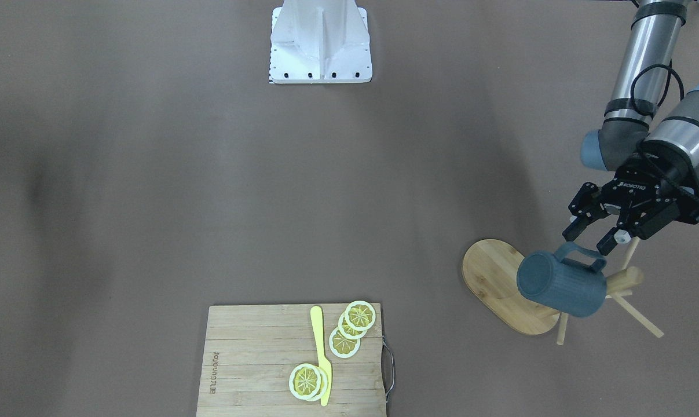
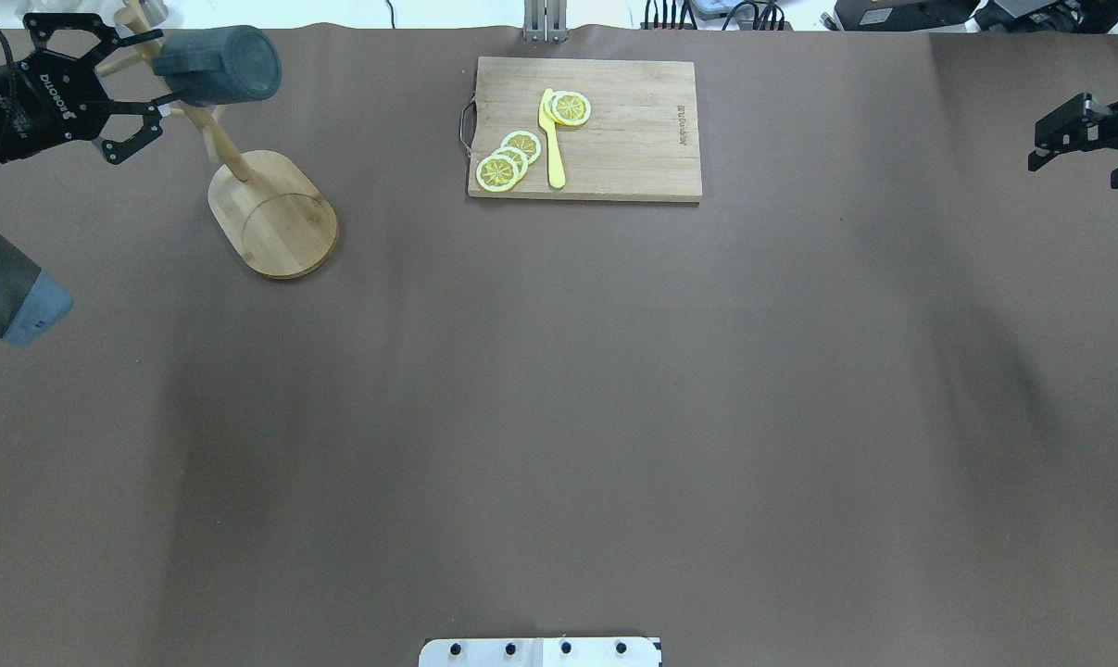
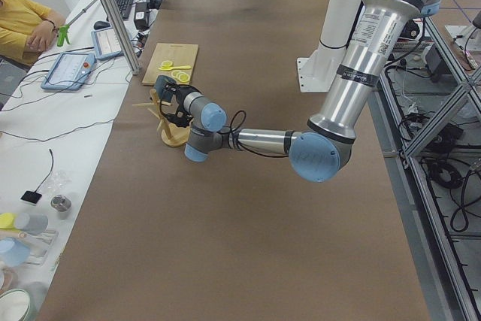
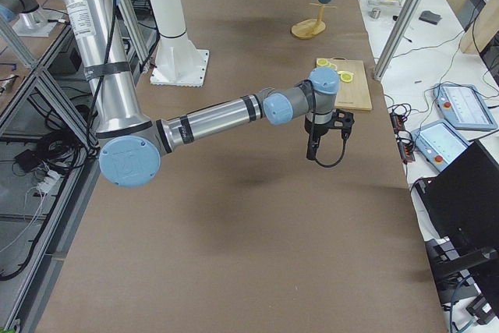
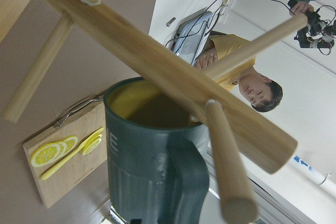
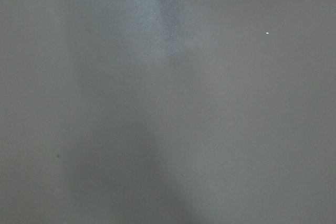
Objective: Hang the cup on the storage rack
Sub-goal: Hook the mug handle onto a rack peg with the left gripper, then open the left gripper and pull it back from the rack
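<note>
Teal-blue cup (image 1: 562, 286) hangs on its side from the upper part of the bamboo rack (image 1: 491, 272), clear of the counter (image 1: 349, 191). Its closed base is turned toward the cutting board (image 1: 256, 359), and in the front-facing view its loop handle is uppermost. The left tool (image 1: 588, 240) sits just beside that handle, on the side away from the cup's body, with its fingers spread and gripping nothing. The fingertips lie near the two ends of the loop, but whether either touches it cannot be told. In the left wrist view a peg runs just beside the handle; whether it passes through the loop is not clear from that angle. Since nothing pinches the cup and it is off the counter, the rack appears to carry it, so the hanging itself looks done and the step in hand is release and retreat. The next move calls for drawing the left tool straight back from the handle, fingers kept spread and clear of the neighbouring pegs, so that the cup is not nudged off. The right tool (image 2: 1068, 134) is well apart, at the opposite end of the counter; its fingers are spread.
</note>
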{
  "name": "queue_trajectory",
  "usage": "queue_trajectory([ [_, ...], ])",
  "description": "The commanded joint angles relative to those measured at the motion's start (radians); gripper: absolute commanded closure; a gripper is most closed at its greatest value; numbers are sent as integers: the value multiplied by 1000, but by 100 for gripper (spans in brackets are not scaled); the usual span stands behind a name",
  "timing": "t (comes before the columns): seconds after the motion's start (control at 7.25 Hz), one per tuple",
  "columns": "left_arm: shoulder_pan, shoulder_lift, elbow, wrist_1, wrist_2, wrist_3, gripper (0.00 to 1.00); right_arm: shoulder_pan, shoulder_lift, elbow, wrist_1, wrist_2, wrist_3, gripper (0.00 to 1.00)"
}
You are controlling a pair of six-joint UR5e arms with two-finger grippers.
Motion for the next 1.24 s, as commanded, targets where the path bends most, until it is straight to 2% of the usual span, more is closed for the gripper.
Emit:
queue_trajectory([
  [0.0, -45, 109, -33, -108, -16, 54, 21, 0, 7, -1, 0, 0, 0, 0],
  [0.14, -68, 168, -60, -110, -19, 101, 3, 0, 8, 0, 0, 0, 0, 0],
  [0.28, -97, 200, -72, -110, -54, 156, 3, 0, 6, 0, 0, 0, 0, 0],
  [0.41, -138, 210, -73, -109, -121, 300, 3, -1, 6, 0, 0, 0, 0, 0],
  [0.55, -157, 248, -71, -106, -143, 471, 3, 0, 6, -1, 0, 0, 0, 0],
  [0.83, -188, 268, -73, -34, -146, 821, 3, 0, 6, -3, 0, -2, -3, 0],
  [1.1, -203, 347, -74, 47, -152, 1233, 3, 8, 14, -1, 20, -8, -18, 0],
])
